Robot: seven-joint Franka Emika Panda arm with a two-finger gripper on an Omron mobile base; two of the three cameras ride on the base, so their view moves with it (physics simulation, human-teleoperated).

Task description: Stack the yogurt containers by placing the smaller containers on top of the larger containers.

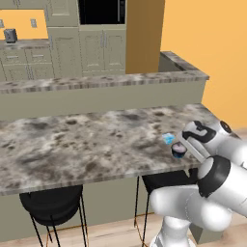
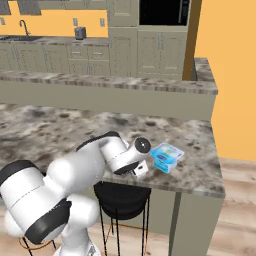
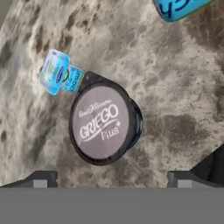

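Note:
A dark round yogurt cup (image 3: 103,124) with a pale lavender "Griego" top stands on the marble counter, seen from above in the hand view. A tiny light-blue tub (image 3: 59,72) lies right beside it, touching or nearly touching its rim. A larger light-blue tub (image 3: 179,8) is cut off by the frame edge. My gripper (image 3: 111,180) hovers over the dark cup, open, fingers wide apart with nothing between them. From the left base the dark cup (image 1: 179,150) and a light-blue tub (image 1: 169,139) sit near the counter's right front corner. The larger tub (image 2: 166,156) shows beside my hand.
The marble counter (image 1: 72,140) stretches far to the left. Behind it rises a higher ledge (image 1: 96,82). Its front edge and right end are close to the tubs. Black stools (image 1: 50,202) (image 2: 122,197) stand under the overhang.

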